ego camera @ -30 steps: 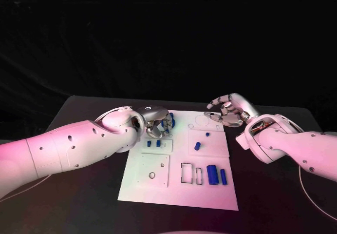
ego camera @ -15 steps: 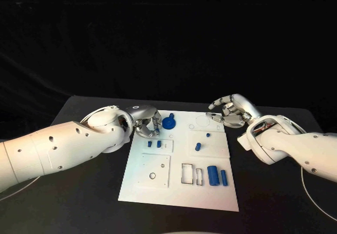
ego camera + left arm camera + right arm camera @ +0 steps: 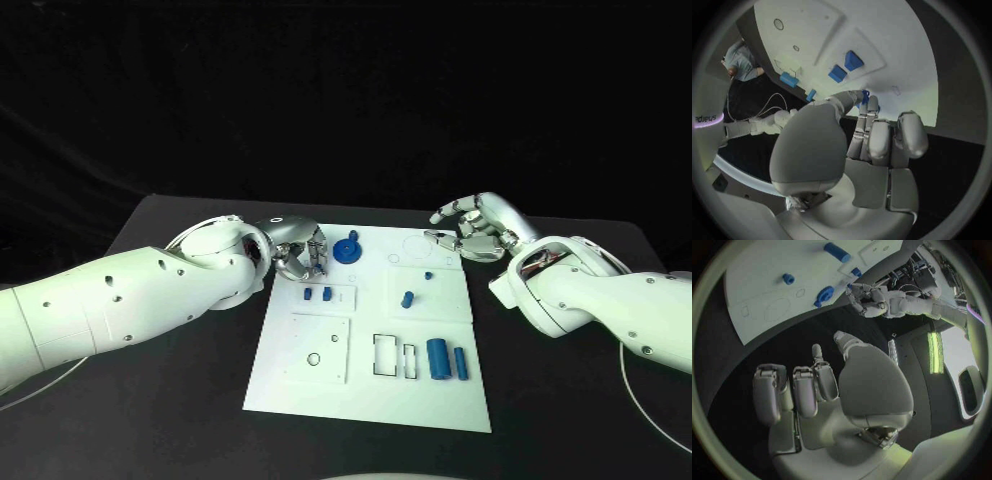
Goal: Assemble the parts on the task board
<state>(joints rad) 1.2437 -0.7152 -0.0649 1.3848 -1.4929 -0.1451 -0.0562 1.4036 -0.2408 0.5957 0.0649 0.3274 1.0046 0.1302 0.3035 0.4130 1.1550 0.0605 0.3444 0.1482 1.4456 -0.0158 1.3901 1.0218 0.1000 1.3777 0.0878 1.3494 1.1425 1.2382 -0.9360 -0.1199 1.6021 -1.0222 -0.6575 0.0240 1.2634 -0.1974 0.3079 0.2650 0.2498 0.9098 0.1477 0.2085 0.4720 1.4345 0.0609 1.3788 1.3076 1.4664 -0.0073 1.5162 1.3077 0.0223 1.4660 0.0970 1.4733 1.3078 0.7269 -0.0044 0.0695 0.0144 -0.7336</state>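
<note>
task board, two hands at its far end

item: white task board [image 3: 320, 385], centre of black table [image 3: 173, 420]. blue parts on it: a round piece [image 3: 348, 250] near the far left corner, two small blocks [image 3: 317, 294] below it, a short peg [image 3: 407, 297] mid-board, two cylinders [image 3: 444, 361] at the near right.
left hand [image 3: 297, 250]: just beside the round piece, fingers curled in, a small blue part held.
right hand [image 3: 476, 228]: off the far right corner, fingers bent and apart, nothing held.
</note>
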